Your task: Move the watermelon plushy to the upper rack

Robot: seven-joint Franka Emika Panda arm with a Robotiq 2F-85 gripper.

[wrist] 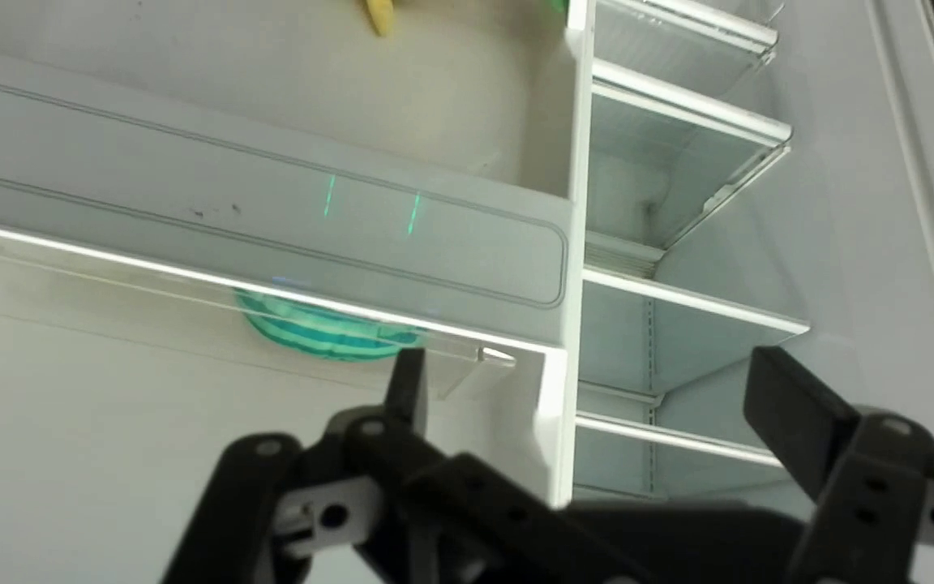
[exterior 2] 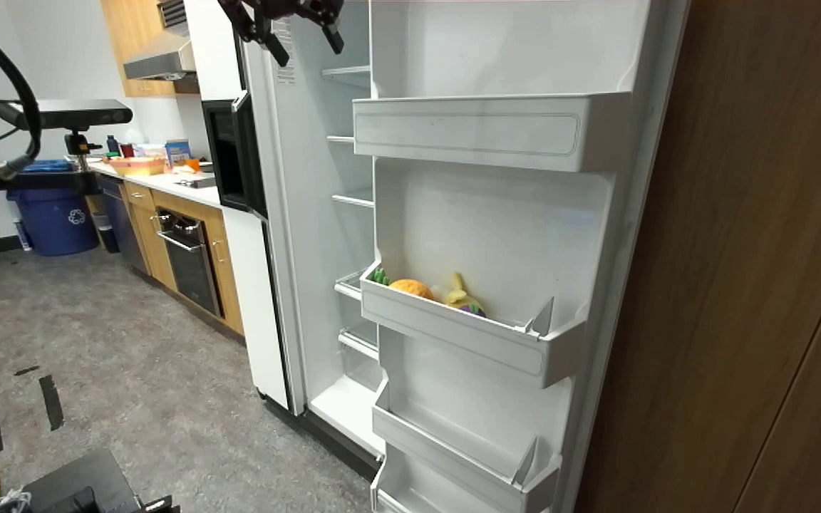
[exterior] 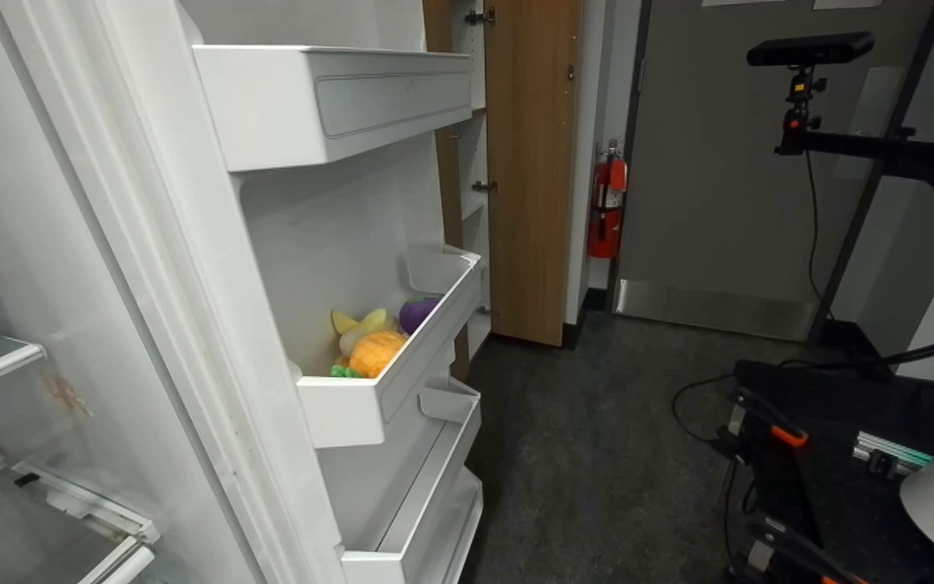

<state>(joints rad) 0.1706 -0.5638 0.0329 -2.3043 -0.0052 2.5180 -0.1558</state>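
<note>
The upper rack is the topmost white door tray and shows in both exterior views (exterior: 394, 101) (exterior 2: 467, 132). Its front panel (wrist: 191, 182) crosses the wrist view, which stands upside down. A curved, green striped plush (wrist: 329, 331) lies inside this rack behind its front lip in the wrist view. It looks like the rind of the watermelon plushy; no red-pink face shows. It is hidden in both exterior views. My gripper (wrist: 597, 385) is open with nothing between its fingers. In an exterior view, the gripper (exterior 2: 311, 54) hangs high, left of the rack.
The tray below (exterior: 426, 357) (exterior 2: 453, 324) holds an orange plush (exterior: 378, 353) (exterior 2: 410, 287), a yellow one (exterior: 366, 324) and a purple one (exterior: 418, 315). More trays lie lower on the door. Fridge shelves (wrist: 694, 300) stand beside the door; a camera (exterior: 809, 49) stands on a bracket.
</note>
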